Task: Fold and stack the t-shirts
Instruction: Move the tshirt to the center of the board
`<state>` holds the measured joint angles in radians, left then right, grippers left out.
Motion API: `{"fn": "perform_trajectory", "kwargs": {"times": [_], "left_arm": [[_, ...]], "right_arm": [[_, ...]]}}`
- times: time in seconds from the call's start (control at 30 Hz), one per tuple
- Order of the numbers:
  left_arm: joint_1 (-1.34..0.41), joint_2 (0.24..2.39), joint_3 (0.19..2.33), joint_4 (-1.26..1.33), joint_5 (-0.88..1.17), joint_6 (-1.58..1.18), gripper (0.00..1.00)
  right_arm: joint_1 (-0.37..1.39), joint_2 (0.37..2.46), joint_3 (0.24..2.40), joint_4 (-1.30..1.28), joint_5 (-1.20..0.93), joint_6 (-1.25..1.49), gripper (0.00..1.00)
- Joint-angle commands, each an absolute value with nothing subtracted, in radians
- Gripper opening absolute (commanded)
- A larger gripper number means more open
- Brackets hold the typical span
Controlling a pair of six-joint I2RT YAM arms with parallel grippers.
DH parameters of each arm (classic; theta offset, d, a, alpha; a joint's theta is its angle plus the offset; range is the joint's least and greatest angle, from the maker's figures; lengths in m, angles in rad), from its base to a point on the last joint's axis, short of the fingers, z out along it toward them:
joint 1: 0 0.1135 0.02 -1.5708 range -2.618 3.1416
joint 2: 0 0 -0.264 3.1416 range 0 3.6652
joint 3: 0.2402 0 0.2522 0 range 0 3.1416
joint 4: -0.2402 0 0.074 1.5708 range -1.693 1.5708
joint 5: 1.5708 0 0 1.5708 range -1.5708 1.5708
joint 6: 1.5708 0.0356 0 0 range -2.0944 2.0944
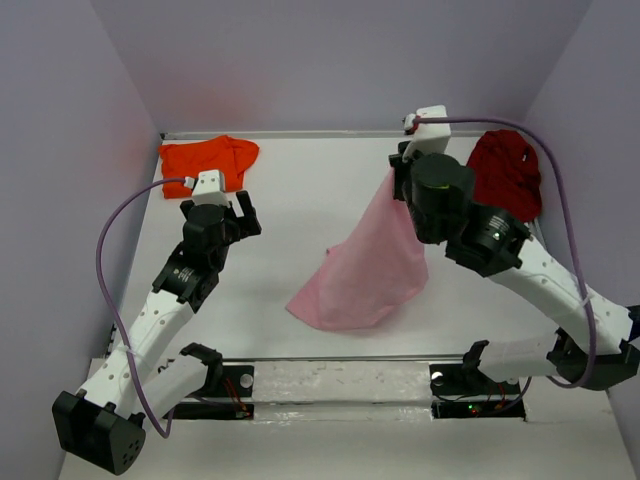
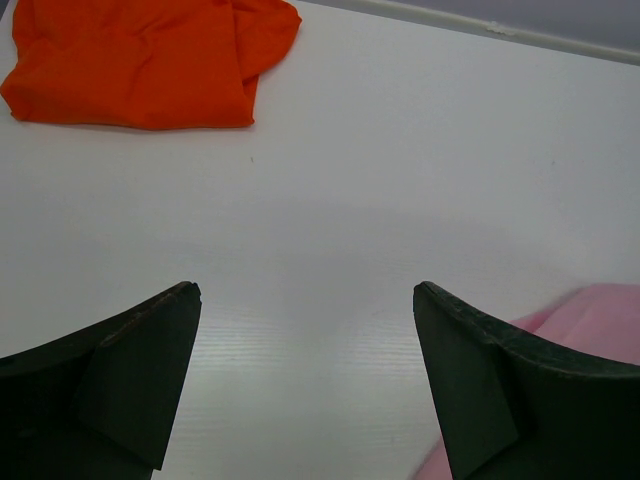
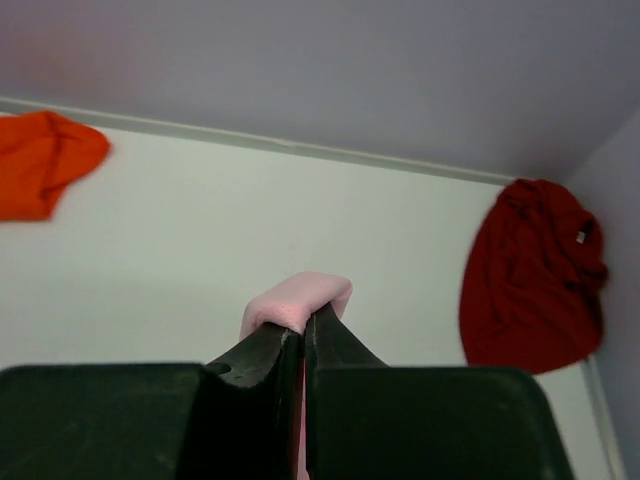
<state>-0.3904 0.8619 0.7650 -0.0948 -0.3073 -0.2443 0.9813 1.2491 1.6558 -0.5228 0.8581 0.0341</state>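
The light pink t-shirt (image 1: 365, 265) hangs from my right gripper (image 1: 398, 176), which is shut on its upper edge and holds it above the table; its lower part drags on the table. In the right wrist view a pink fold (image 3: 298, 299) bulges over the closed fingertips of that gripper (image 3: 303, 335). The bright orange t-shirt (image 1: 207, 160) lies folded at the back left, also in the left wrist view (image 2: 140, 60). The dark red t-shirt (image 1: 508, 172) lies crumpled at the back right. My left gripper (image 1: 242, 214) is open and empty, its fingers (image 2: 130, 350) apart above bare table.
Purple walls enclose the white table (image 1: 300, 200) at the back and both sides. A metal rail (image 1: 340, 360) runs along the near edge by the arm bases. A corner of the pink shirt (image 2: 590, 310) shows behind the left gripper's right finger.
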Motion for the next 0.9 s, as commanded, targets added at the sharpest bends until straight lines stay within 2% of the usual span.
{"fn": "perform_trajectory", "kwargs": {"times": [0.0, 0.07, 0.23, 0.43, 0.67, 0.87], "left_arm": [[-0.387, 0.847, 0.765, -0.067, -0.318, -0.238, 0.96], [-0.387, 0.847, 0.765, -0.067, -0.321, -0.238, 0.97], [-0.387, 0.847, 0.765, -0.069, -0.324, -0.239, 0.96], [-0.388, 0.847, 0.767, -0.072, -0.325, -0.238, 0.96], [-0.388, 0.847, 0.767, -0.075, -0.334, -0.239, 0.96], [-0.388, 0.842, 0.767, -0.075, -0.339, -0.241, 0.97]], "right_arm": [[0.963, 1.311, 1.594, -0.477, 1.147, -0.064, 0.00], [0.954, 1.338, 1.597, -0.479, 1.164, -0.066, 0.00], [0.936, 1.383, 1.643, -0.504, 1.002, 0.055, 0.00], [0.975, 1.578, 1.771, -0.578, 0.646, 0.232, 0.00], [1.141, 1.833, 2.058, -0.566, 0.505, 0.225, 0.00], [1.152, 1.813, 2.158, -0.549, 0.468, 0.212, 0.00]]}}
